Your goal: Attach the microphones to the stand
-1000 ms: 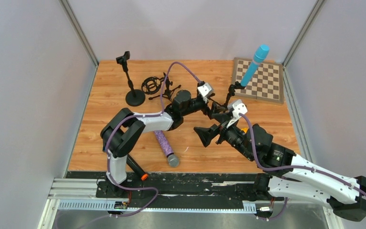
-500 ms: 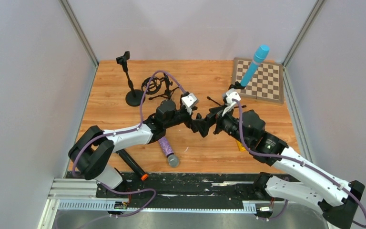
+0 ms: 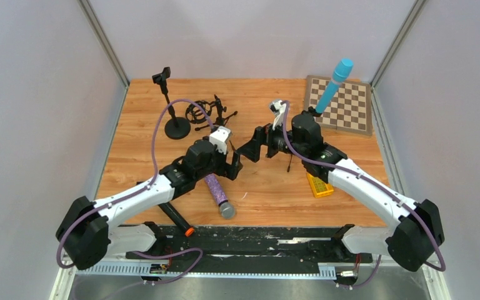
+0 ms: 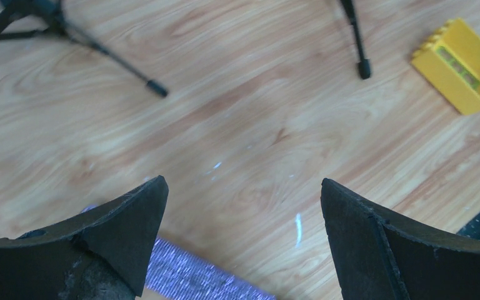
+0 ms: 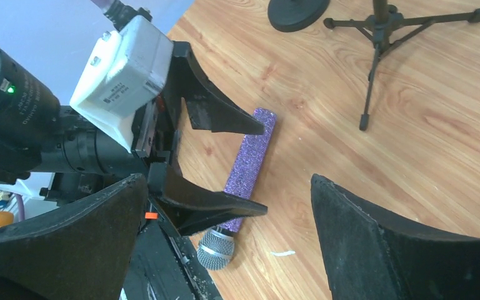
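Observation:
The glittery purple microphone (image 3: 215, 190) lies flat on the wooden table, its silver mesh head toward the front edge. My left gripper (image 3: 233, 165) is open and empty just right of its handle end; the left wrist view (image 4: 242, 184) shows the purple handle (image 4: 194, 278) below the left finger. My right gripper (image 3: 250, 147) is open and empty, facing the left gripper (image 5: 219, 162) and the purple microphone (image 5: 250, 162); its own jaws (image 5: 228, 181) stand wide apart. The light-blue microphone (image 3: 334, 83) sits clipped on a tripod stand (image 3: 311, 114). The black microphone (image 3: 176, 217) lies at the front edge.
A round-base stand (image 3: 176, 127) with an empty clip stands at the back left. A small tripod with a ring mount (image 3: 205, 112) is beside it. A chessboard (image 3: 349, 106) is at the back right. A yellow brick (image 3: 319, 184) lies under the right arm.
The left arm has pulled back toward the front left, bringing its gripper beside the purple microphone. The right gripper has moved back and left, toward the table's middle. Both stay open.

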Controlling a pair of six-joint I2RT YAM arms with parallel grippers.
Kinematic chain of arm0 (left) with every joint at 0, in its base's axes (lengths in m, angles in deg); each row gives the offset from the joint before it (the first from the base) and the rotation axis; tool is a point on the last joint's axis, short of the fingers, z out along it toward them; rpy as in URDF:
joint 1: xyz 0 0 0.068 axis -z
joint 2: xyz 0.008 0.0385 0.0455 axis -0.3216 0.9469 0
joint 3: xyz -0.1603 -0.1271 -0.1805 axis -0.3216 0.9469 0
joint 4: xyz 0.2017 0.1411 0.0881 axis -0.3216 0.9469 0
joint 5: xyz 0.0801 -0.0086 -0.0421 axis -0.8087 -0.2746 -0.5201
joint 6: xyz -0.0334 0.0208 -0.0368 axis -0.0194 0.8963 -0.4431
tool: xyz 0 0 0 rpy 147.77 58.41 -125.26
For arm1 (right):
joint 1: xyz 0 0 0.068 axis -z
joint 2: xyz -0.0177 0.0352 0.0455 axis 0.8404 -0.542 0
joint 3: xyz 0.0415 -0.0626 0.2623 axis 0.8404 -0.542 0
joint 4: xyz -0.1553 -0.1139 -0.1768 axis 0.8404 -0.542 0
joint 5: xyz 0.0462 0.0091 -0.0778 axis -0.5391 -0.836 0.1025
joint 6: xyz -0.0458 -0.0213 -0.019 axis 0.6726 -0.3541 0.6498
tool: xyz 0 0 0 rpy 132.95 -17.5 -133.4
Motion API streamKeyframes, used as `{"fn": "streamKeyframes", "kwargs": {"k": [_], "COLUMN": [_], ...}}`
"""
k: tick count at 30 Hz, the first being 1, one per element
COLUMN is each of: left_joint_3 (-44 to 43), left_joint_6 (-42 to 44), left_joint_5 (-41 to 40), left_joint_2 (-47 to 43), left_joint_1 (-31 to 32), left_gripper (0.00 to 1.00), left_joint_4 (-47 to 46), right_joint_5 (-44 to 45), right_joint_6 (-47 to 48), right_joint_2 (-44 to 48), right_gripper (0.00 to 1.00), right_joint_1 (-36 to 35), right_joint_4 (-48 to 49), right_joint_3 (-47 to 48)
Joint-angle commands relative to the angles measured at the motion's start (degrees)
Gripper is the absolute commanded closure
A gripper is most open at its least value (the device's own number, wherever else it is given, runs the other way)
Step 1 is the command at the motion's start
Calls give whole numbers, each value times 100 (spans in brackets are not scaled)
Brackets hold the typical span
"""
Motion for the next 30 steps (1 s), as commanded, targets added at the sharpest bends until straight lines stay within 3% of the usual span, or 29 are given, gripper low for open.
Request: {"fn": "streamKeyframes", "kwargs": {"k": [1, 11, 20, 30], "left_joint_3": [91, -5, -883, -448], "left_joint_6": [-501, -1094, -333, 478], "left_joint_5": [-596, -487, -92, 138], "left_joint_2": [-772, -2901, -2752, -2808], "left_joint_1": [-416, -1663, -2958, -3636], "left_gripper": [0, 0, 0, 0], "left_joint_4": [1085, 2821, 3762, 3047], "right_joint_5": [-237, -432, -919, -629], "right_joint_6": [-173, -789, -1813, -3608], "right_joint_2": [-433, -1398, -2536, -3821], "right_gripper": [0, 0, 0, 2], "right_joint_1": [78, 74, -52, -239], "right_joint_4": [252, 460, 1185, 2544], "right_joint_3": [463, 1065, 1614, 2006]}}
